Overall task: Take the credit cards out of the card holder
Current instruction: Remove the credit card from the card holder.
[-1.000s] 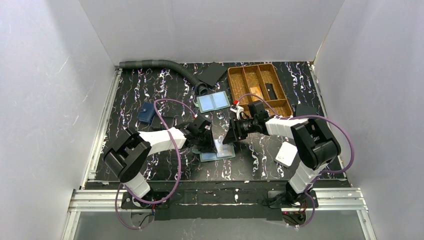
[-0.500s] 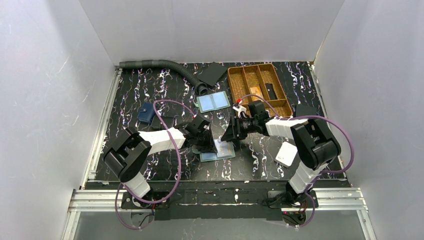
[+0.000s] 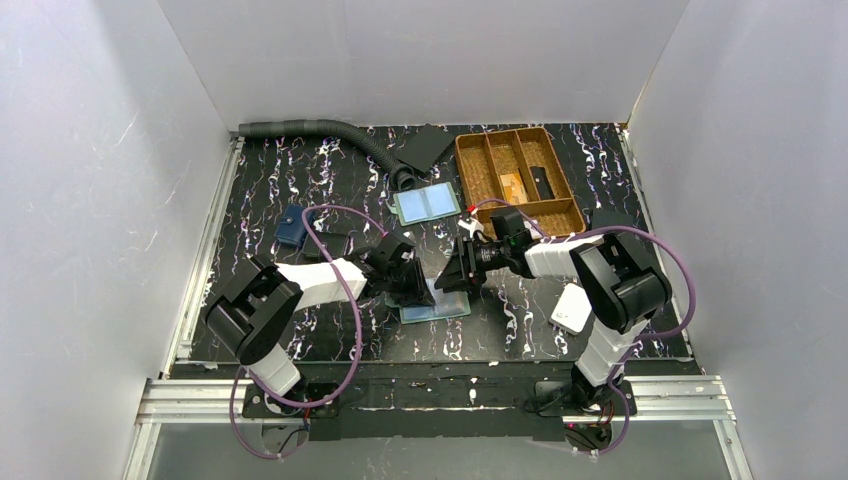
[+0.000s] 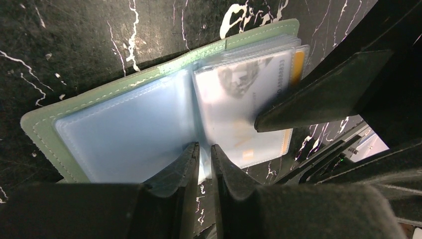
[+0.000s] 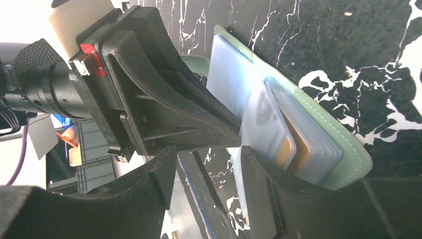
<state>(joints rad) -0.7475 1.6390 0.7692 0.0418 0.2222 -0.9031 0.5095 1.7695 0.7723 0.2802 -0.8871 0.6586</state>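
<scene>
Jaws of L gripper (image 4: 204, 147) nearly together, tips on centre fold of card holder (image 4: 45, 124); can't tell if they nip a sleeve. Holder lies open on table (image 3: 300, 170) btwn arms. R gripper (image 5: 209, 152) jaws apart, straddling edge of pale credit card (image 4: 239, 99) sleeved in holder.

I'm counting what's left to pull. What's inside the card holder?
Inside the card holder, one pale card with faint markings shows through its clear plastic, an orange edge behind it. Anything deeper in the stack is covered, so no count.
</scene>
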